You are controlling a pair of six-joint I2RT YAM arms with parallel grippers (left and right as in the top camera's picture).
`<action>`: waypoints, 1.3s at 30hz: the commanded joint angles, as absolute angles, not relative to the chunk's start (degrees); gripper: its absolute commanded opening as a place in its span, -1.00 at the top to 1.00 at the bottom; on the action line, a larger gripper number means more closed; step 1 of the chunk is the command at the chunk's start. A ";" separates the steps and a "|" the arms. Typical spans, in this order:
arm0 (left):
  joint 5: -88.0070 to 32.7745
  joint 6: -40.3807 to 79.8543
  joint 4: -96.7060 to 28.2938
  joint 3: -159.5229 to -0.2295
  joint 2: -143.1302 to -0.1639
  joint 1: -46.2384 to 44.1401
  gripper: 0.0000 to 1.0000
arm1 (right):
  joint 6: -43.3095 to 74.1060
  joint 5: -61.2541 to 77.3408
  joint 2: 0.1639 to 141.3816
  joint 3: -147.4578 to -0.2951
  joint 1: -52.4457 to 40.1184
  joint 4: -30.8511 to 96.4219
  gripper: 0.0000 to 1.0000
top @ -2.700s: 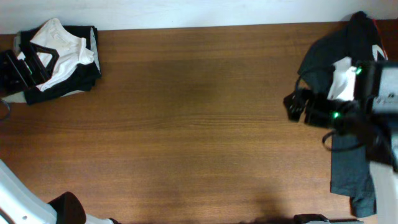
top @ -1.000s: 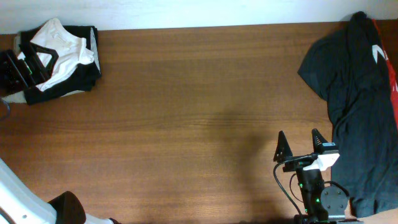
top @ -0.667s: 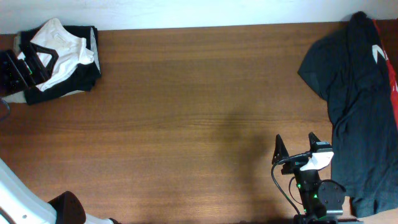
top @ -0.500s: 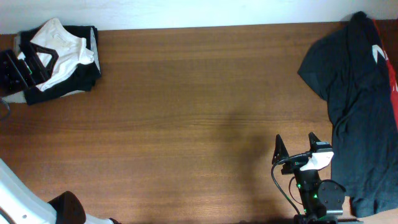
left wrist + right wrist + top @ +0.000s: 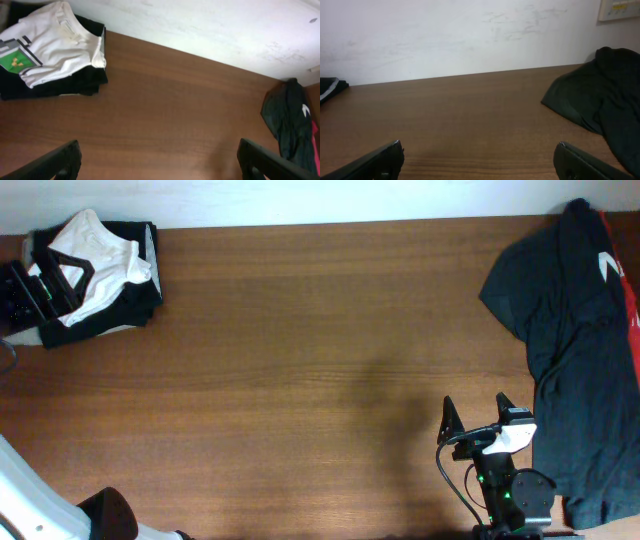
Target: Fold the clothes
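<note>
The white T-shirt (image 5: 95, 242) lies folded on top of a black stack at the table's far left corner. It also shows in the left wrist view (image 5: 55, 40), with a green patch near its left edge. My right gripper (image 5: 478, 412) is open and empty, low over the table's front right, just left of the black garment; its wrist view (image 5: 480, 162) shows bare wood between the fingers. My left gripper (image 5: 162, 165) is open and empty, high above the table, at the left. It shows at the left edge of the overhead view.
A black garment with red-white trim (image 5: 580, 350) lies crumpled along the right edge, also in the left wrist view (image 5: 290, 120) and the right wrist view (image 5: 600, 95). The black stack (image 5: 110, 305) sits under the shirt. A white wall (image 5: 470, 35) runs behind the table.
The right arm left the black garment at the right and came to the front right, gripper open. It has been still for the last half second. The garment now lies uncovered.
</note>
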State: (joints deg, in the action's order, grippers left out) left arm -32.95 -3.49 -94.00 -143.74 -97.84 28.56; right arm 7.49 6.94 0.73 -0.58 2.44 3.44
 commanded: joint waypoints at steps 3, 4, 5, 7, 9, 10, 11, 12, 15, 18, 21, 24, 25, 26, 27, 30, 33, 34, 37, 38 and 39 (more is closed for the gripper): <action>-32.77 -4.23 -96.66 -142.98 -97.06 25.36 -0.98 | 7.31 6.87 0.40 -0.32 2.76 3.86 -0.97; -30.52 -4.23 -96.51 -142.08 -95.98 23.49 -0.98 | 7.31 6.87 0.40 -0.32 2.76 3.86 -0.97; -27.33 -4.21 -96.09 -140.38 -94.43 21.30 -0.98 | 7.31 6.85 0.43 -0.32 2.76 3.86 -0.97; -21.65 -4.19 -93.54 -134.67 -90.56 17.02 -0.98 | 7.31 6.85 0.40 -0.32 2.76 3.86 -0.97; -18.98 -4.19 -86.98 -123.83 -84.53 12.03 -0.98 | 7.31 6.85 0.40 -0.32 2.76 3.86 -0.97; -18.79 -4.19 -82.37 -117.49 -81.06 9.96 -0.98 | 7.31 6.87 0.40 -0.32 2.76 3.86 -0.98; -18.55 -4.21 -75.88 -109.23 -76.36 7.64 -0.98 | 7.31 6.85 0.40 -0.32 2.76 3.86 -0.97; -18.11 -4.21 -69.04 -100.29 -71.13 5.80 -0.98 | 7.31 6.85 0.40 -0.32 2.76 3.86 -0.98; -17.76 -4.19 -55.86 -81.01 -58.37 4.64 -0.98 | 7.31 6.85 0.43 -0.32 2.76 3.86 -0.97; -17.72 -4.19 -49.95 -65.69 -44.58 4.67 -0.98 | 7.31 6.85 0.40 -0.32 2.76 3.86 -0.98; -17.78 -2.42 -42.63 -55.48 -33.63 4.64 -0.98 | 7.31 6.87 0.40 -0.32 2.76 3.86 -0.97; -15.38 2.39 -31.97 -43.62 -21.76 4.64 -0.98 | 7.31 6.87 0.40 -0.32 2.76 3.86 -0.97; -14.94 2.37 -29.12 -40.16 -18.81 4.64 -0.98 | 7.31 6.85 0.40 -0.32 2.76 3.86 -0.97; -14.33 2.39 -25.28 -35.68 -15.31 4.64 -0.98 | 7.31 6.85 0.40 -0.32 2.76 3.86 -0.97; -14.22 2.48 -22.55 -32.97 -13.52 4.64 -0.98 | 7.31 6.85 0.40 -0.32 2.76 3.84 -0.97; -10.92 9.15 -10.94 -23.20 -8.80 4.67 -0.98 | 7.31 6.85 0.40 -0.32 2.76 3.84 -0.97; -4.93 15.94 -2.33 -15.40 -6.74 4.64 -0.98 | 7.31 6.85 0.40 -0.32 2.76 3.86 -0.97; -2.81 17.19 -0.32 -13.10 -6.13 4.64 -0.98 | 7.31 6.85 0.43 -0.32 2.76 3.86 -0.97; 0.03 17.17 3.49 -7.22 -3.62 4.64 -0.98 | 7.31 6.85 0.40 -0.32 2.76 3.86 -0.97; 0.51 17.15 4.43 -5.80 -2.83 4.64 -0.98 | 7.31 6.85 0.40 -0.32 2.76 3.86 -0.97; 1.43 17.15 5.23 -4.23 -1.72 4.67 -0.98 | 7.31 6.87 0.40 -0.32 2.76 3.86 -0.97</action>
State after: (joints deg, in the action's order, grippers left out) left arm -3.77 14.85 2.90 -8.60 -4.80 4.82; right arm 7.46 6.94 0.73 -0.58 2.50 3.49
